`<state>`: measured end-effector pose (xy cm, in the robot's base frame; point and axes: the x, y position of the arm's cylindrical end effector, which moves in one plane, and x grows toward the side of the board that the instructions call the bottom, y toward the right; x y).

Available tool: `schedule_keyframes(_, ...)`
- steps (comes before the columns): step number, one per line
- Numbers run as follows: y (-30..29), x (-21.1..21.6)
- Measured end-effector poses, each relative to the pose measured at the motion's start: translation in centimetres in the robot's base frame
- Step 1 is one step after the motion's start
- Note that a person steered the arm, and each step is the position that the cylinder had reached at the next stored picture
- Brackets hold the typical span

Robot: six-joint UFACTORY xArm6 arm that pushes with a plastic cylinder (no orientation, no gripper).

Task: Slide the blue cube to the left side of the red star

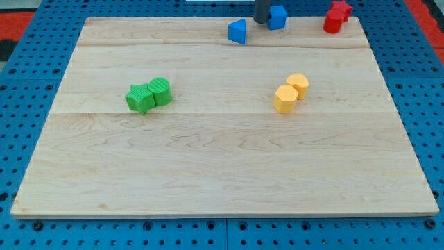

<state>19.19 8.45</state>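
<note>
Tip (262, 21) touching blue cube (278, 17) on its view-left face, at counter (208, 160) top edge. Cube well view-left of red star (340, 10). No jaws, plain rod.

- Of my body only a short stub of the rod (263, 10) shows, cut off by the view's top edge, above the counter's far edge.
- It is dark, a slate grey-blue, with a slightly lighter vertical sheen on one side.
- Its shape is a plain, straight cylinder with parallel sides.
- My tip (263, 22) ends the rod in a blunt, flat-looking end, the same dark tone as the shaft.
- The surface looks smooth; no screws, cables or markings can be made out at this size.
- The arm above the rod lies outside the view.
</note>
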Motion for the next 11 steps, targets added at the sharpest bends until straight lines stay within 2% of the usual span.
schedule_keyframes(2,2.1,0.0)
schedule_keyframes(3,-0.5,0.1)
schedule_keyframes(8,-0.9,0.1)
schedule_keyframes(9,2.8,0.1)
schedule_keyframes(10,10.1,0.0)
schedule_keyframes(11,10.8,-0.1)
